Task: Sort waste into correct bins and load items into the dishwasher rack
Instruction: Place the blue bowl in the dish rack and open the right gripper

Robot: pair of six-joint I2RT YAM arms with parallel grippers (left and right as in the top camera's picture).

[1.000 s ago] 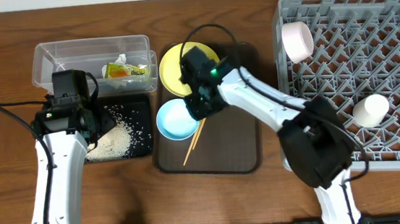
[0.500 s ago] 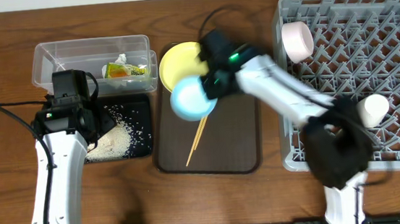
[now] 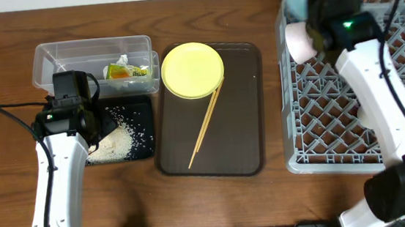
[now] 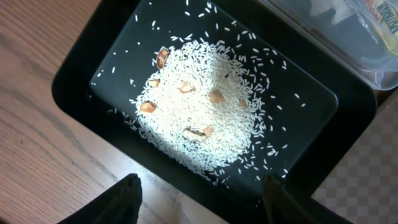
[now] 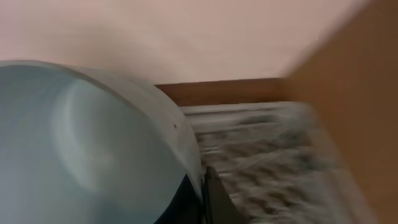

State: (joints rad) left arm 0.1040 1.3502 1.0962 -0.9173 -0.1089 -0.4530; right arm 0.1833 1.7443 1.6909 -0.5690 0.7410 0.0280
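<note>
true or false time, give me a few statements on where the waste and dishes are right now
1. The wrapper lies in the clear bin. True.
2. The rice is on the brown tray. False: it is in the black tray.
3. The chopsticks are in the rack. False: they lie on the brown tray.
4. The right hand holds the blue bowl. True.

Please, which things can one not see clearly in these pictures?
Rack: right wrist view, motion blur smears the pegs.
Blue bowl: overhead, blurred, mostly under the right arm.
Wrapper print: overhead too small; left wrist view cuts it at the corner.
Left hand: overhead, hidden under its own wrist.
</note>
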